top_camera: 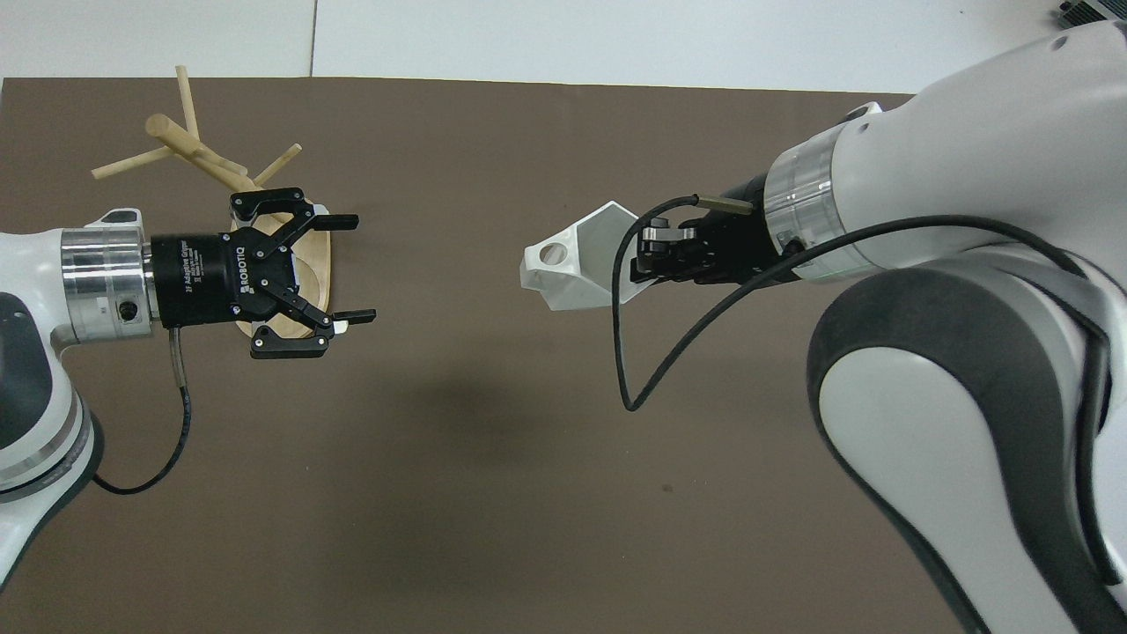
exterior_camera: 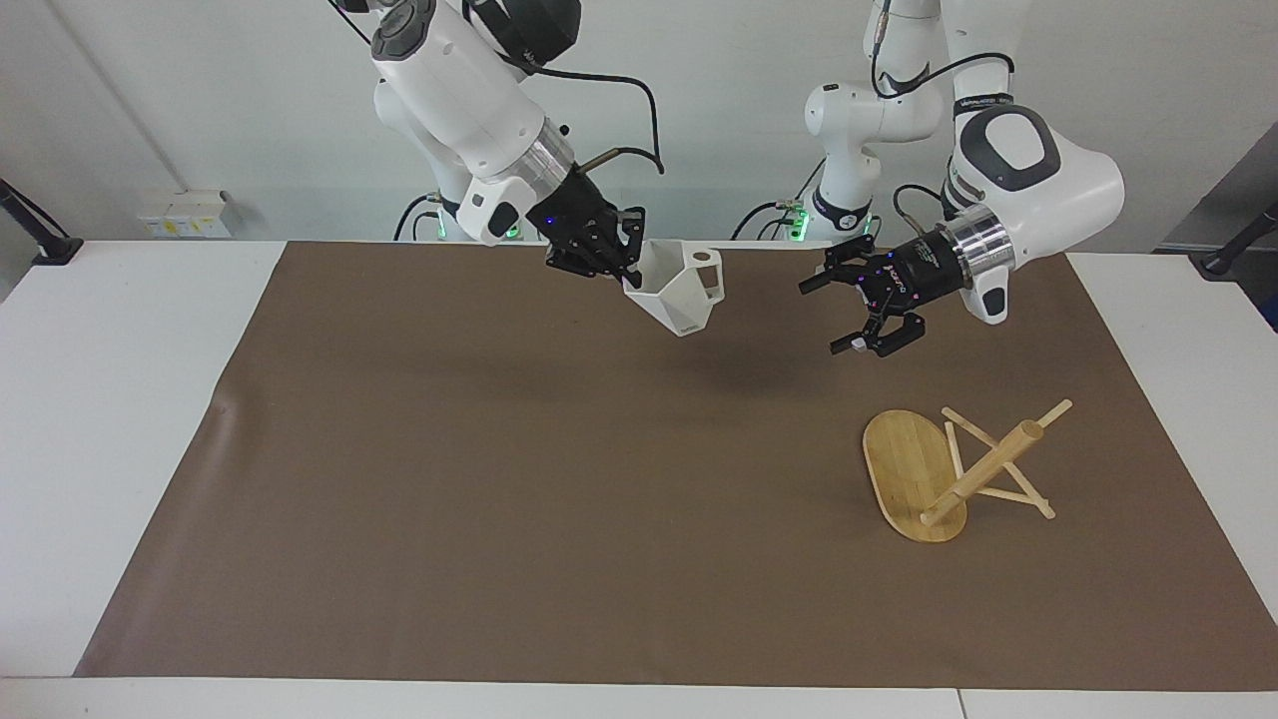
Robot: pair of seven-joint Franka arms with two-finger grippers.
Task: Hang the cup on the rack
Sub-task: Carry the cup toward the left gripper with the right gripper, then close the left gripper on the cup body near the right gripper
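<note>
The white faceted cup hangs in the air over the middle of the brown mat, tilted, its pierced handle pointing toward the left arm's end. My right gripper is shut on the cup's rim wall. The bamboo rack stands upright on the mat at the left arm's end, its oval base flat and its post rising with the pegs. Raised above the mat by the rack's base, my left gripper is open, holds nothing and touches nothing.
The brown mat covers most of the white table. A black cable loops down from the right wrist. Nothing else lies on the mat.
</note>
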